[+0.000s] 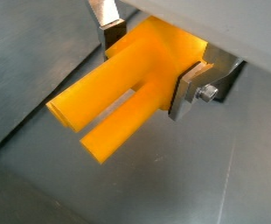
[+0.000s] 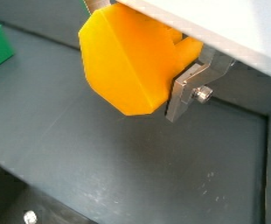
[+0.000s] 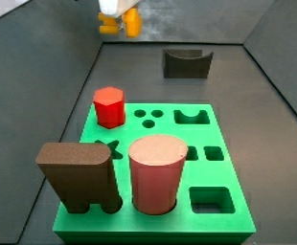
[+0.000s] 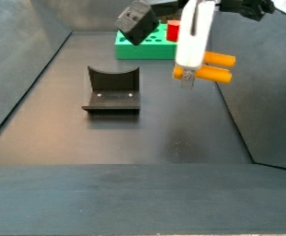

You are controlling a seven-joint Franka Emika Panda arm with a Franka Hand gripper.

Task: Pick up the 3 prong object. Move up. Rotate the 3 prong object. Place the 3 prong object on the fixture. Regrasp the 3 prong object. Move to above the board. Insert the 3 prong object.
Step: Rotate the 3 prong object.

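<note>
Dark grey floor, sloped grey walls around. 3 prong object [image 4: 202, 68] off floor, clamped in end effector [image 4: 197, 57], silver fingers [image 1: 188, 87] on both sides, prongs pointing sideways. Fixture [image 4: 111, 90] stands on floor below and beside it, well apart. Board [image 3: 158, 172] carries red hexagonal peg [image 3: 109, 107], brown block [image 3: 76, 175], pink cylinder [image 3: 156, 172].

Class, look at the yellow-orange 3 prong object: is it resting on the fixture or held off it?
Held off it. The gripper holds the 3 prong object in the air, beside the fixture, whose notch is empty.
</note>
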